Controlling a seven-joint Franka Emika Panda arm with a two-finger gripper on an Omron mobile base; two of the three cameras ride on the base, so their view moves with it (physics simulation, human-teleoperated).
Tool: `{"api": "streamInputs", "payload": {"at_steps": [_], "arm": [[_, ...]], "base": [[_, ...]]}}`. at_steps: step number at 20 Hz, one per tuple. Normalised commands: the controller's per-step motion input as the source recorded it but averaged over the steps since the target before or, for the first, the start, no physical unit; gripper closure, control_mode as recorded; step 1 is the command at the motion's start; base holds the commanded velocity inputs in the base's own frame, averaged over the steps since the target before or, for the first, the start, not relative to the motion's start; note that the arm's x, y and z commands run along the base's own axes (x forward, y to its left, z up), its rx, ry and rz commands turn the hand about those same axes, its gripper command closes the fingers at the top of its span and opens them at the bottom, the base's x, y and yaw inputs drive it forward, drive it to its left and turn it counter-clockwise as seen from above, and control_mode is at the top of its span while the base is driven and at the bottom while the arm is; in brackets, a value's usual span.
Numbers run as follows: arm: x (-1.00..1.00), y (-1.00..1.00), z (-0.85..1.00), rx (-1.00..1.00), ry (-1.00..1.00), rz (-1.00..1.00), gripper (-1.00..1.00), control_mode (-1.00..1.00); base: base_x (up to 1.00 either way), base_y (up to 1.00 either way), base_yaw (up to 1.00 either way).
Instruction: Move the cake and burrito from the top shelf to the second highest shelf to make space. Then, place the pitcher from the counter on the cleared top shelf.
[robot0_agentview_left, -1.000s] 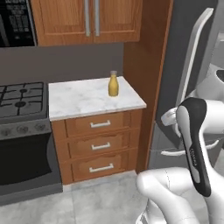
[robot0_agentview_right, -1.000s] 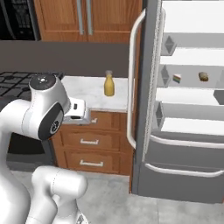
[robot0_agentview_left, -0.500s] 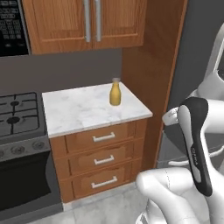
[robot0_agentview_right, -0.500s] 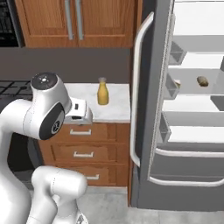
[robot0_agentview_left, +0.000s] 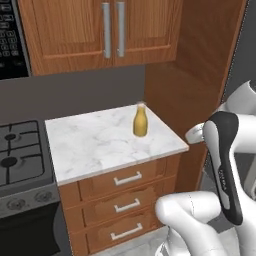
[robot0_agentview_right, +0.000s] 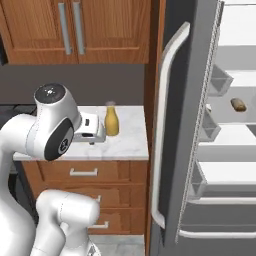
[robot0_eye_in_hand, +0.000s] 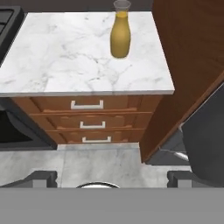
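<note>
Bare marbled counter (robot0_eye_in_hand: 65, 57) fills the frame's upper left. The pitcher (robot0_eye_in_hand: 120, 37) stands top centre; a brown side panel (robot0_eye_in_hand: 188, 52) bounds the right.

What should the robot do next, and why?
Probably reach the open gripper forward toward the pitcher. It stands upright on the counter, well ahead of the fingertips, which hold nothing.

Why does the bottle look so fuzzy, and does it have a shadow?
Left base view: the pitcher is soft and blocky, edges smeared. Hand view: it is sharper, with no visible shadow on the counter. Right base view: flat, even light, no glare.
</note>
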Motion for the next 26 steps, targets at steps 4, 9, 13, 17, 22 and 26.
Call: {"api": "streamInputs", "payload": {"at_steps": [4,9,13,17,22,26], "arm": [[0.0,0.0,0.0,0.0,0.0,0.0,-1.0,1.0],[0.0,0.0,0.0,0.0,0.0,0.0,-1.0,1.0],[0.0,0.0,0.0,0.0,0.0,0.0,-1.0,1.0],[0.0,0.0,0.0,0.0,0.0,0.0,-1.0,1.0],[0.19,0.0,-0.28,-0.04,0.0,-0.21,-1.0,-1.0],[0.35,0.0,-0.2,-0.01,-0.01,-0.2,-1.0,-1.0]], "base": [[0.72,0.55,-0.1],[0.59,0.62,-0.09],[0.42,0.58,-0.11],[0.21,0.19,-0.16],[0.0,0.0,0.0],[0.0,0.0,0.0]]}}
